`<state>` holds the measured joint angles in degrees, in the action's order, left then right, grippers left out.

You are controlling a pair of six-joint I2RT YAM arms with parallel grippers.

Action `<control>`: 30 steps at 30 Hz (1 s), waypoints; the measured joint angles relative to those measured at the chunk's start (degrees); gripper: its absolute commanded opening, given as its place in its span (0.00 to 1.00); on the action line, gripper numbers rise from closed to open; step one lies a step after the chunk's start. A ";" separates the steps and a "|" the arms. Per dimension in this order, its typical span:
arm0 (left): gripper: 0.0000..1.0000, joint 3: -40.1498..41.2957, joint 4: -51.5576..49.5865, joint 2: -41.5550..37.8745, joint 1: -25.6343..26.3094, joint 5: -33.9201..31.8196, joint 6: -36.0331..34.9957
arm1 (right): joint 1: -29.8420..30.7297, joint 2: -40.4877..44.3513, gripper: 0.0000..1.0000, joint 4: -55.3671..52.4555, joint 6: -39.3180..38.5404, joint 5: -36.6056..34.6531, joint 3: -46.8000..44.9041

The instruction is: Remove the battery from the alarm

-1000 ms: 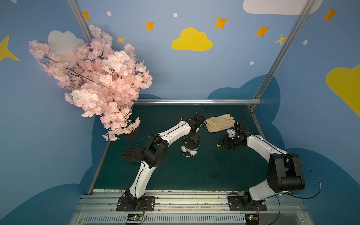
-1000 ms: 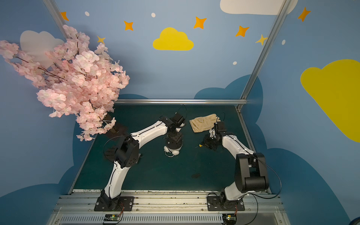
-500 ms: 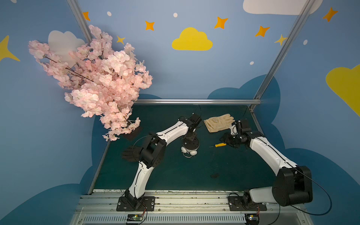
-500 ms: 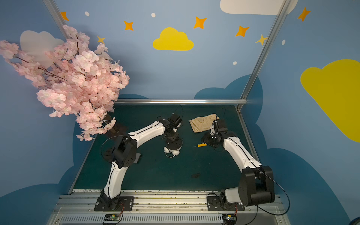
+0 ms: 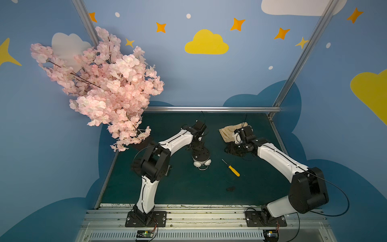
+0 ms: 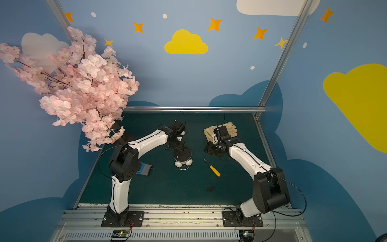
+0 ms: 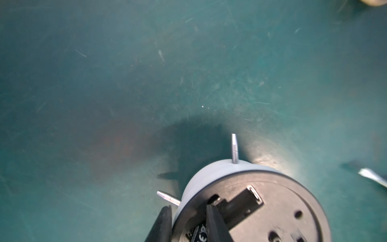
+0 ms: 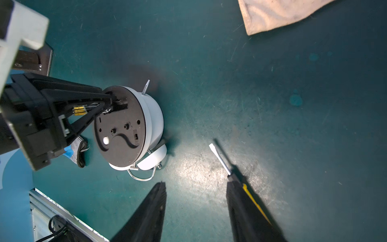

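Observation:
The alarm (image 5: 201, 158) (image 6: 183, 157) lies face down on the green mat, its dark back panel (image 8: 121, 130) up and its twin bells toward the front. My left gripper (image 5: 196, 147) (image 6: 178, 146) (image 7: 188, 207) reaches into the open compartment on that panel. Its jaws are closed in around the battery (image 8: 83, 110) (image 7: 200, 231), a dark cell with a gold end that tilts out of the compartment. My right gripper (image 8: 195, 184) (image 5: 232, 149) hangs open over the mat to the right of the alarm, holding nothing.
A yellow-handled screwdriver (image 5: 231, 167) (image 6: 212, 168) (image 8: 219, 159) lies on the mat beside my right gripper. A beige glove (image 5: 228, 133) (image 8: 282, 14) lies at the back right, a grey-blue glove (image 6: 144, 167) by the left arm. Pink blossom branches (image 5: 104, 88) overhang the back left.
My right gripper opened and let go of the screwdriver, which now lies on the mat, and the arm drew back. My left jaws narrowed at the alarm's compartment.

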<state>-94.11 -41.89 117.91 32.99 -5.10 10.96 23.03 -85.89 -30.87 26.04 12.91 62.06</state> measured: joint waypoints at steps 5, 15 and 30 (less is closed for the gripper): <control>0.24 6.75 4.15 -5.42 -2.16 4.46 2.75 | 0.57 -0.96 0.53 0.02 -0.20 1.36 0.52; 0.16 22.21 16.79 -14.82 -10.73 20.15 9.86 | 3.61 -5.11 0.53 0.68 -0.66 5.22 3.41; 0.72 35.76 20.96 -29.20 -11.98 24.87 10.36 | 12.20 -12.94 0.51 -8.87 -17.57 3.17 17.84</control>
<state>-58.35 -20.93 88.71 21.02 19.77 21.32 35.22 -98.83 -39.75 8.47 16.08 79.90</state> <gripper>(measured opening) 0.664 0.526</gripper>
